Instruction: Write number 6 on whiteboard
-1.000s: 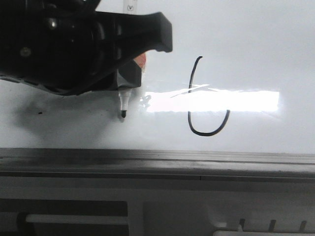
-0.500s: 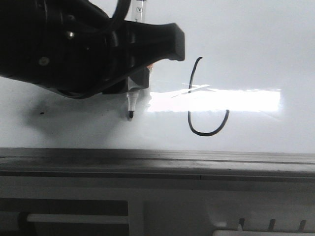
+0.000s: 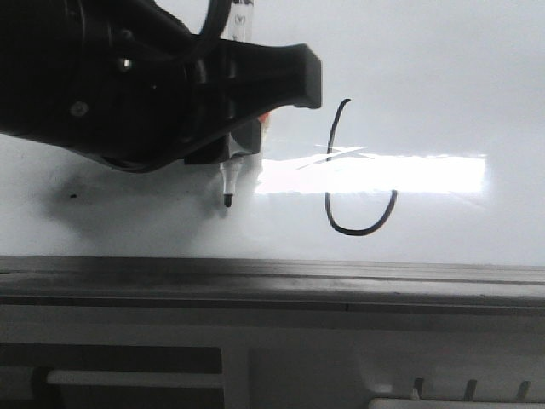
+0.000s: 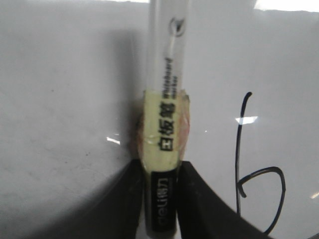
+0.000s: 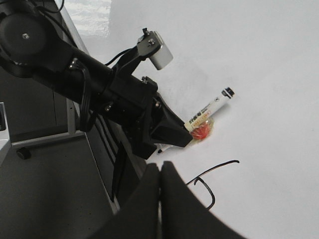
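Observation:
The whiteboard (image 3: 443,60) fills the upper part of the front view. On it is the number 6 (image 3: 351,170), a thin black line with a tall stem and a rounded lower loop; glare crosses its middle. It also shows in the left wrist view (image 4: 259,174) and the right wrist view (image 5: 209,181). My left gripper (image 4: 161,167) is shut on a whiteboard marker (image 4: 164,99) with a yellow label. In the front view the marker's black tip (image 3: 228,202) points down at the board, left of the 6; contact cannot be told. My right gripper (image 5: 160,167) is shut and empty, out of the front view.
A grey metal rim (image 3: 272,281) runs along the board's near edge. A tiny black speck (image 3: 71,197) sits at the far left. The left arm (image 5: 89,84) reaches over the board's edge in the right wrist view. Dark floor lies beyond that edge.
My left gripper has moved a little to the right with the marker, toward the 6. The drawn line has not changed.

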Robot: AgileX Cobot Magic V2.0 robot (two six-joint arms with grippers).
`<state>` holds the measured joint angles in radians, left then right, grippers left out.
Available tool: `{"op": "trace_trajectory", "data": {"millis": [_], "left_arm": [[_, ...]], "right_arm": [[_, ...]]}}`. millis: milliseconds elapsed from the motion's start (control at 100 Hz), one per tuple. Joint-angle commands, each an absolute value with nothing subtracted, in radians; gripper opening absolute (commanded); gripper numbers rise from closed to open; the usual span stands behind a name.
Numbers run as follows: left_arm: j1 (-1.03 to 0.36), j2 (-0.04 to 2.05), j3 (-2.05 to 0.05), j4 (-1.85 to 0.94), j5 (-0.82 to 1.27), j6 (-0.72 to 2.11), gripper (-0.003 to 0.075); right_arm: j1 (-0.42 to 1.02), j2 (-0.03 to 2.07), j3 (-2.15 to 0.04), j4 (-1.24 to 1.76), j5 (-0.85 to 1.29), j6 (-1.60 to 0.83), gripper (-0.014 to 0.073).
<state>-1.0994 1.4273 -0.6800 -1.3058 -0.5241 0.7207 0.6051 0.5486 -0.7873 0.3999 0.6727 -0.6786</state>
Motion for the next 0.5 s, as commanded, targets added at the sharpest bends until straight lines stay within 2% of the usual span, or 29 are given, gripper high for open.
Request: {"op": "trace_trajectory", "data": {"millis": [0, 190, 250, 300, 420, 490], "left_arm": [[-1.071, 1.433, -0.691, -1.333, -0.58, 0.711, 0.0214], [-1.071, 1.433, -0.691, -1.333, -0.585, 0.711, 0.0215], [-1.071, 1.433, -0.691, -1.333, -0.585, 0.711, 0.0239], [-1.071, 1.433, -0.691, -1.333, -0.585, 0.711, 0.0291], [-1.071, 1.431, -0.691, -1.333, -0.587, 0.711, 0.0491], [-1.071, 1.424, -0.693, -1.333, -0.597, 0.711, 0.0571]], "right_arm": [[0.599, 0.553, -0.822, 0.412, 0.611, -0.673, -0.0061], [0.599, 0.553, -0.822, 0.412, 0.611, -0.673, -0.0061], [0.599, 0.553, -0.822, 0.412, 0.611, -0.673, -0.0061], [0.599, 0.553, -0.822, 0.412, 0.609, -0.673, -0.0061], [0.599, 0.553, -0.822, 0.412, 0.609, -0.673, -0.0061], [0.599, 0.553, -0.822, 0.412, 0.609, -0.673, -0.0061]]}}
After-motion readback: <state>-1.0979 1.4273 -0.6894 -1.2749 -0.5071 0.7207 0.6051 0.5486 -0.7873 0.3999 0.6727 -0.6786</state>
